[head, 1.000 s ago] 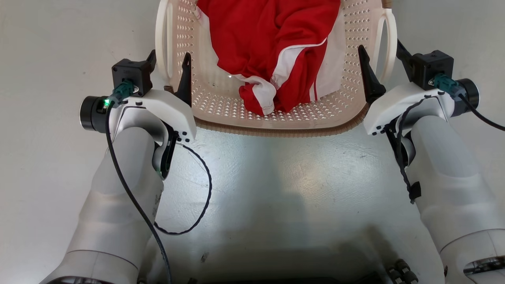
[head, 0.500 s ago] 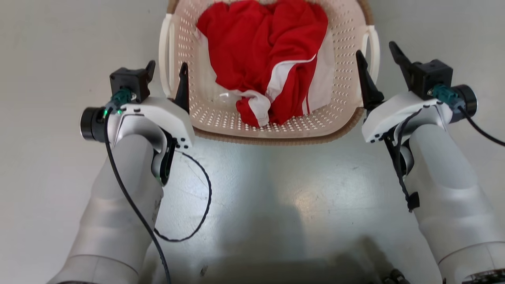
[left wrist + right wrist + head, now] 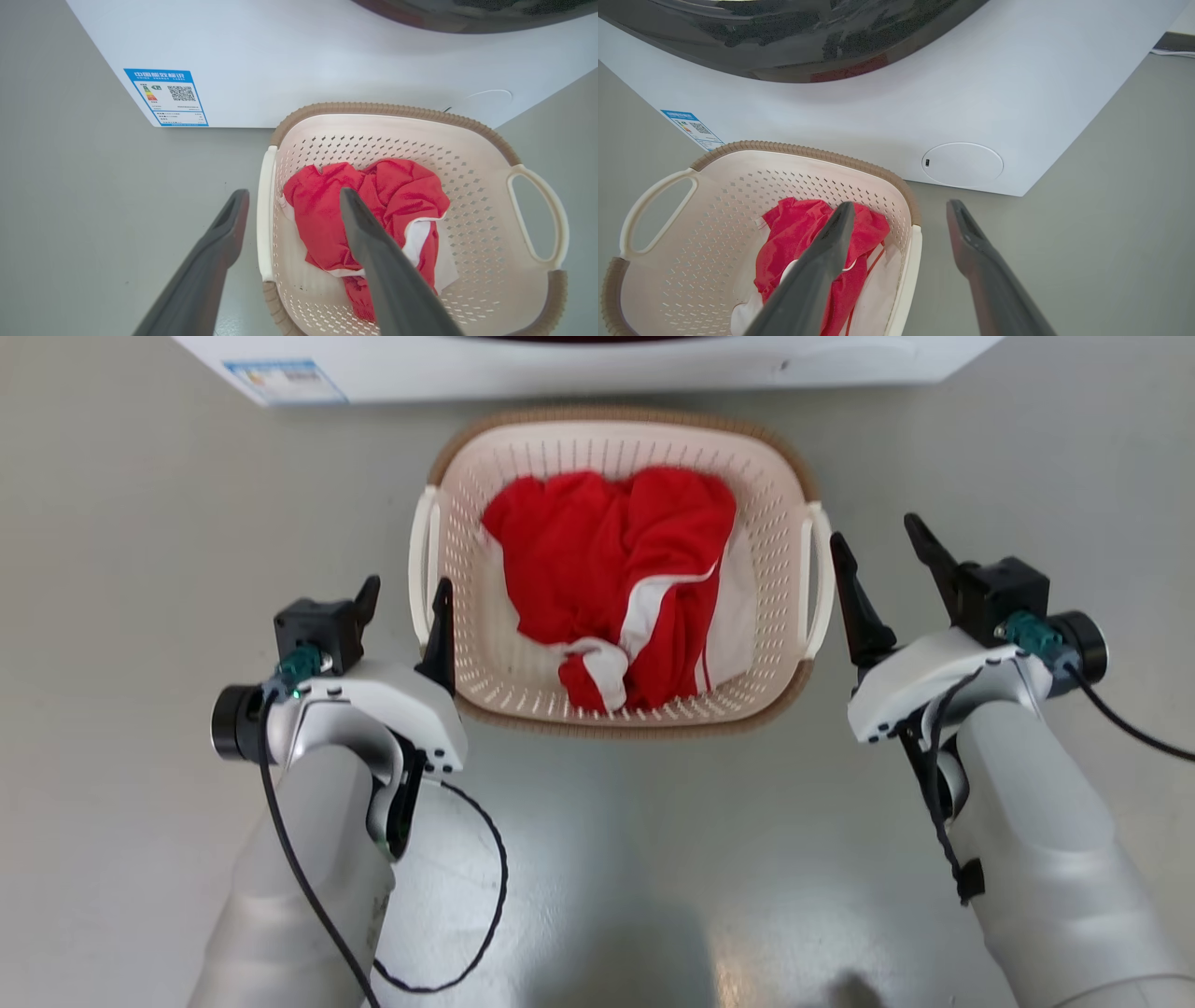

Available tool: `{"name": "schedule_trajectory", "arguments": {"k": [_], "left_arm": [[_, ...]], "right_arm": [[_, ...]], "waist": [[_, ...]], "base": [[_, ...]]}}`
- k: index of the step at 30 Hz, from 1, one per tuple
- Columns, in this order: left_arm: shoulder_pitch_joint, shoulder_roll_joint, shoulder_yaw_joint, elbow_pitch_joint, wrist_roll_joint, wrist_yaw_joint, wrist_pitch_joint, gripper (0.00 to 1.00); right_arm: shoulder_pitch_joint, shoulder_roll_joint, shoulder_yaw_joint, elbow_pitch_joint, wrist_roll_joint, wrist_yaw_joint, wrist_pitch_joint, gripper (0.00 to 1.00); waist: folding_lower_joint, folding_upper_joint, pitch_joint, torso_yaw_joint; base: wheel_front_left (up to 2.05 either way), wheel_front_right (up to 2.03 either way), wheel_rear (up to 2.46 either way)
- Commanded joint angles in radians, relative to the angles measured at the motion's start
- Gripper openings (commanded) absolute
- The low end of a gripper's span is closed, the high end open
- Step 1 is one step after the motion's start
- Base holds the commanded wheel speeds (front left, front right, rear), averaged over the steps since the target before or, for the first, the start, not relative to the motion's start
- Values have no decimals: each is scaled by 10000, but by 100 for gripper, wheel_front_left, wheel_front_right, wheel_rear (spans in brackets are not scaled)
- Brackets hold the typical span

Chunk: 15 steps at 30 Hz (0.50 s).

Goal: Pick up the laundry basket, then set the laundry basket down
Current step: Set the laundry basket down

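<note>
Your left fingers (image 3: pixel 438 635) are spread wide and grasp nothing. In the left wrist view (image 3: pixel 373 261) they straddle the near white loop handle (image 3: pixel 265 210): one finger on the floor side, the other over the basket's inside. No contact w/ the handle shows, and you can't tell their height above it. Your right fingers (image 3: pixel 851 597) are also released, wide apart and empty. In the head view the inner one stands just beside the outer side of the right loop handle (image 3: pixel 820 579), w/ a thin gap. In the right wrist view (image 3: pixel 810 275) that handle (image 3: pixel 910 270) lies btw the two fingers.

The laundry basket (image 3: pixel 621 731) sits on the grey floor (image 3: pixel 140 616) btw both arms, upright, brown rim up and cream perforated walls all round. Its far end is just in front of the white washer (image 3: pixel 560 364), w/ a strip of floor btw them in the head view. Inside lies a crumpled red garment (image 3: pixel 607 560) w/ white trim, piled mid-basket and resting on the bottom.

On the washer, a blue label (image 3: pixel 166 97) sits at the front's lower left corner, a round cover (image 3: pixel 962 164) low on the right side, and the dark door (image 3: pixel 784 37) curves above. A black cable (image 3: pixel 485 896) loops off your left forearm.
</note>
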Motion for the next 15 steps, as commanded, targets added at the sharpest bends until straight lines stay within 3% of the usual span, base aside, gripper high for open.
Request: {"name": "schedule_trajectory", "arguments": {"k": [1, 15], "left_arm": [[436, 191, 245, -273, -60, -2, -51, 100], [2486, 191, 233, -1775, -334, -222, -51, 100]], "right_arm": [[433, 156, 220, -249, 48, 62, -109, 100], [2085, 156, 26, -1401, -186, 62, -109, 100]], "waist": [[0, 0, -579, -78], [0, 0, -3282, -170]], "base": [[0, 0, 0], [0, 0, 0]]}}
